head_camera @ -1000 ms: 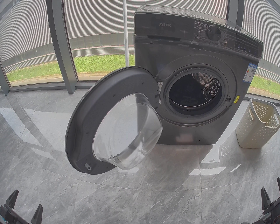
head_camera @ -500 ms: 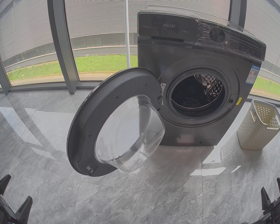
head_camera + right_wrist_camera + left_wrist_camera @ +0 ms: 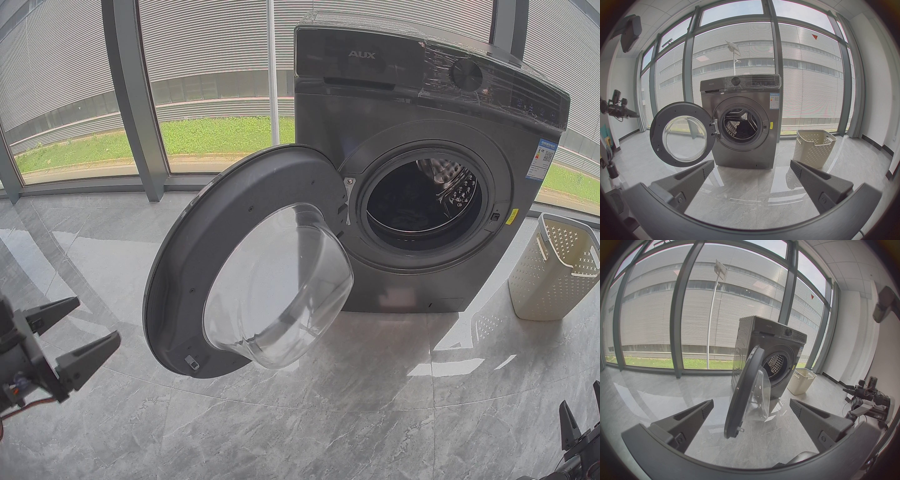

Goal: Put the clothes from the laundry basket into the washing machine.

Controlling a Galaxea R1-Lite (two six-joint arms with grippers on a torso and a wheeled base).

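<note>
Jaws gape wide; washing machine (image 3: pixel 375 106) carries stickers (image 3: pixel 541 159).

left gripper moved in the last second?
Yes. The left gripper has risen in the head view from the bottom corner to level with the lower half of the washer door.

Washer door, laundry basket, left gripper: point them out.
washer door (image 3: pixel 187 262), head view, grey frame.
laundry basket (image 3: pixel 540 281), head view, perforated front wall.
left gripper (image 3: pixel 98 319), head view, midway between fingertips.
</note>
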